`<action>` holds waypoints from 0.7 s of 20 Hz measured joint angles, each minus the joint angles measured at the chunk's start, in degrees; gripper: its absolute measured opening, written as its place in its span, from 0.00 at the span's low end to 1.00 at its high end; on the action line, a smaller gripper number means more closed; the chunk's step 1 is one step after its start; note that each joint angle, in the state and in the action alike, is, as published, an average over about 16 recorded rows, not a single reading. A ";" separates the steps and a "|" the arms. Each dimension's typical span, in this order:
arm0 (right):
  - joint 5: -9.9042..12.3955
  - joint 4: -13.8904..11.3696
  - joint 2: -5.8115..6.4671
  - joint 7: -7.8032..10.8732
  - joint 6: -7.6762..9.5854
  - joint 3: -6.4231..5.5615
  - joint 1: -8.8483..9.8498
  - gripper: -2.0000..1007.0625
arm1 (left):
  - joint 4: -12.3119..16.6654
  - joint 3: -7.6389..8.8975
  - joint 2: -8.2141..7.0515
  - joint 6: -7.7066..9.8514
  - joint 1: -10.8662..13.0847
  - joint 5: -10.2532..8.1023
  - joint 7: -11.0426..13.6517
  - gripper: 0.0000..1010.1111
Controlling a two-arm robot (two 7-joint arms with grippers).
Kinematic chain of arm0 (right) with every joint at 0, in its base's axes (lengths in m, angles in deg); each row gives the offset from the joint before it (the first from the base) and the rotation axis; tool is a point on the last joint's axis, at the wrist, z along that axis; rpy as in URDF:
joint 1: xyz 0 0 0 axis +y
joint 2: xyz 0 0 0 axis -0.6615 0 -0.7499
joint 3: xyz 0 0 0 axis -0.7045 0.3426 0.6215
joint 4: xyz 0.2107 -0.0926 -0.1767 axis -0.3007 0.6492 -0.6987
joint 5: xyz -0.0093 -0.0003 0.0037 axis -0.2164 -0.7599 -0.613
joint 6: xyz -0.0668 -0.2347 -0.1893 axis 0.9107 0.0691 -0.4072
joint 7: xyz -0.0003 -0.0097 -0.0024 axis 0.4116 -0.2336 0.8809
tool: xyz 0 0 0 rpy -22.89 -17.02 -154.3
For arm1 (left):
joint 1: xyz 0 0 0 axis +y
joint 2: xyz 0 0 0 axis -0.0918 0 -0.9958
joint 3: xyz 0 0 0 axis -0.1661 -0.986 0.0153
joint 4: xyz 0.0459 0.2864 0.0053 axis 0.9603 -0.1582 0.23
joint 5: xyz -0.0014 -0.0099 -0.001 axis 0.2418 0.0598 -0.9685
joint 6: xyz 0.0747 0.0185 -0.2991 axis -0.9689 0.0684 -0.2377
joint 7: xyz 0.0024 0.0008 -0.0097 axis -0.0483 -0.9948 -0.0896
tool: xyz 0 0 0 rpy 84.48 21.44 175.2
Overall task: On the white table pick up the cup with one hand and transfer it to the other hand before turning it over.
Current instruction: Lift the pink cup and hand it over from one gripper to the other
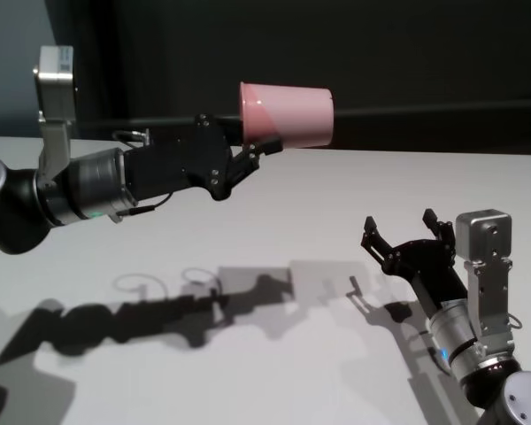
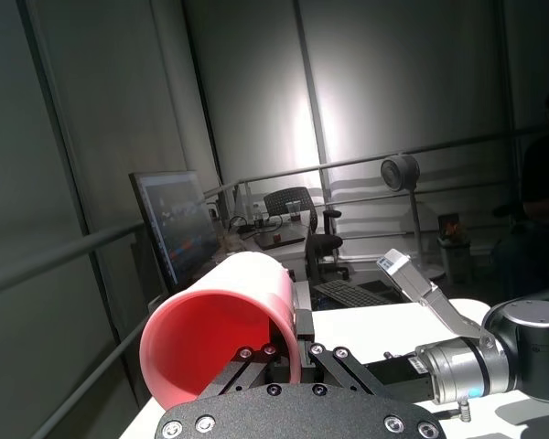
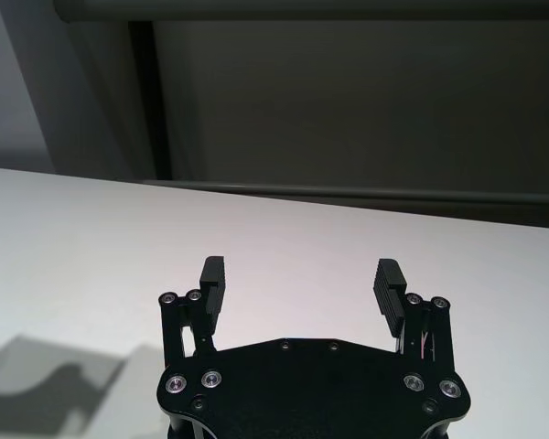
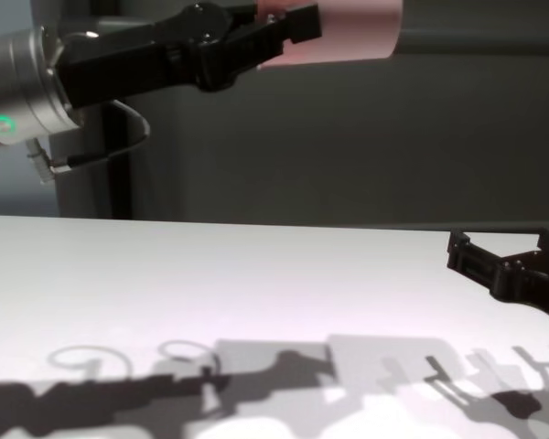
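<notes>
The salmon-pink cup [image 1: 288, 115] lies on its side in the air, high above the white table [image 1: 301, 204], its mouth turned towards my left arm. My left gripper [image 1: 264, 146] is shut on the cup's rim. The left wrist view looks into the cup [image 2: 221, 334], with the gripper [image 2: 288, 352] pinching its wall. In the chest view the cup [image 4: 348, 32] and left gripper [image 4: 288, 27] sit at the top edge. My right gripper [image 1: 405, 232] hovers low at the right, open and holding nothing, well below and to the right of the cup. Its fingers [image 3: 213, 274] stand wide apart.
The arms cast shadows [image 1: 203, 310] on the tabletop. A dark wall [image 1: 380, 44] runs behind the table's far edge. Beyond the cup, the left wrist view shows a monitor [image 2: 174, 229], an office chair [image 2: 297, 219] and a person [image 2: 544, 183] far off.
</notes>
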 joint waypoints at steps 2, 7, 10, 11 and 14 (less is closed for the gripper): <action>0.00 0.00 0.00 0.00 0.00 0.00 0.00 1.00 | 0.10 0.03 0.01 -0.21 0.04 0.01 -0.03 0.05; 0.00 0.00 0.00 0.00 0.00 0.00 0.00 1.00 | 0.31 0.06 0.03 -0.58 0.16 0.15 -0.19 0.05; 0.00 0.00 0.00 0.00 0.00 0.00 0.00 1.00 | 0.43 0.04 0.00 -0.67 0.24 0.27 -0.33 0.05; 0.00 0.00 0.00 0.00 0.00 0.00 0.00 1.00 | 0.47 0.03 -0.01 -0.69 0.26 0.31 -0.37 0.05; 0.00 0.00 0.00 0.00 0.00 0.00 0.00 1.00 | 0.54 0.00 -0.03 -0.73 0.32 0.41 -0.45 0.05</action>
